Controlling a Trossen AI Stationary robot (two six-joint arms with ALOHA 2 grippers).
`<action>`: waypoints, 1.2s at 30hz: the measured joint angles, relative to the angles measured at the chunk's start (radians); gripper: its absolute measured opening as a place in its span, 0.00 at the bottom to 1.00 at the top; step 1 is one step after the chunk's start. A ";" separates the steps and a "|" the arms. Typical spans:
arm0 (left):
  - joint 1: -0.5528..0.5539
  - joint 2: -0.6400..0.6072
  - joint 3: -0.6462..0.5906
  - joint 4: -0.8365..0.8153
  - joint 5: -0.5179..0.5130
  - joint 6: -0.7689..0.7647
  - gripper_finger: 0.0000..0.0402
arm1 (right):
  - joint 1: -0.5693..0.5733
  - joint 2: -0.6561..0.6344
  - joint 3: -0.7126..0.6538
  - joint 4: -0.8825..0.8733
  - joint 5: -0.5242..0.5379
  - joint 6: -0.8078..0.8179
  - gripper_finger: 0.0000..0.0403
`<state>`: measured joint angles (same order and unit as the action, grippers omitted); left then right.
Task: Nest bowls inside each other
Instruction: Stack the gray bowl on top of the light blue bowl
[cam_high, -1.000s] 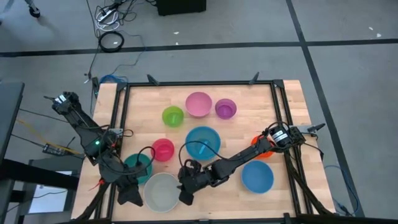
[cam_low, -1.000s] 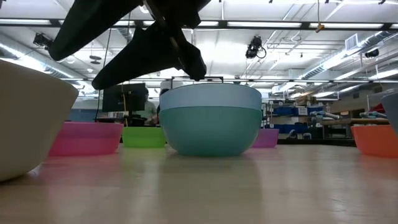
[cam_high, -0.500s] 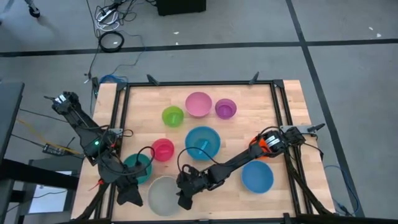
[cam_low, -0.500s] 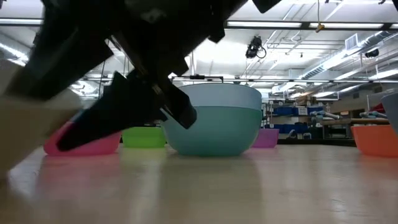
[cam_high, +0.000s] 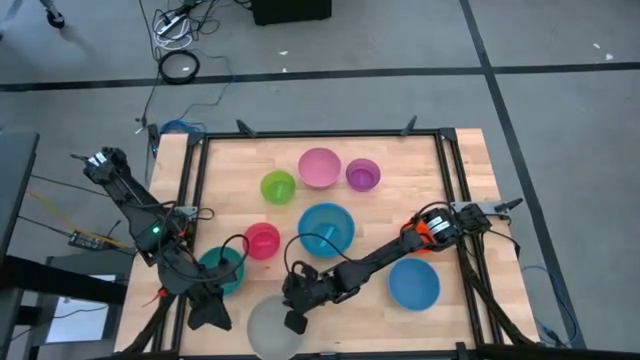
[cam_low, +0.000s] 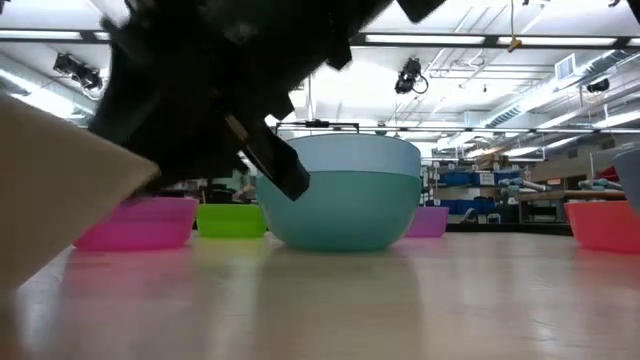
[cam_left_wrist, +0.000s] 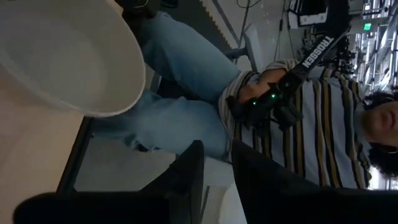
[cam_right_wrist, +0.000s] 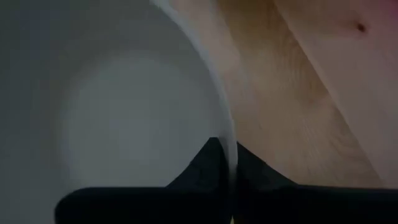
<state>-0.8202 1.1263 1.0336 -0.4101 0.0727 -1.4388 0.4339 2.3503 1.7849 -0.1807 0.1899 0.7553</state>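
A pale grey-white bowl (cam_high: 270, 328) sits at the table's near edge, tilted in the low view (cam_low: 50, 210). My right gripper (cam_high: 294, 322) is shut on its rim. My left gripper (cam_high: 210, 318) hangs open and holds nothing, left of that bowl, over the near left part of the table. A teal bowl (cam_high: 222, 270) stands partly under the left arm. Standing apart on their bases are a magenta bowl (cam_high: 262, 240), a large light-blue bowl (cam_high: 325, 228), a lime bowl (cam_high: 278, 186), a pink bowl (cam_high: 319, 167), a purple bowl (cam_high: 363, 174) and a blue bowl (cam_high: 413, 283). An orange bowl (cam_high: 424, 243) shows behind the right arm. My right gripper pinches the grey-white bowl's rim (cam_right_wrist: 229, 134) on its right side. One finger (cam_right_wrist: 208, 163) is inside the bowl and the other outside the wall. The fingers slant down from the table's right and far side. The bowl is tilted in the hold.
A black frame (cam_high: 196, 190) borders the wooden table top. A person in a striped shirt and jeans (cam_left_wrist: 323, 118) sits just beyond the near edge. Bare wood lies between the blue bowl and the near edge.
My right gripper has sunk toward the near edge and shut on the grey-white bowl's rim. The bowl has slid toward the near edge and tipped.
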 joint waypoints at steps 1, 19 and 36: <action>0.000 0.000 0.000 0.000 0.000 0.004 0.23 | 0.000 -0.004 0.000 -0.003 0.004 -0.001 0.02; 0.003 0.000 0.000 0.000 -0.172 0.219 0.23 | -0.103 -0.436 -0.001 -0.637 0.283 -0.139 0.00; 0.050 0.000 0.000 0.058 -0.398 0.485 0.23 | -0.386 -0.391 -0.003 -0.943 0.055 -0.218 0.00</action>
<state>-0.7704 1.1263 1.0336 -0.3522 -0.3251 -0.9537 0.0479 1.9589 1.7821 -1.1238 0.2450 0.5375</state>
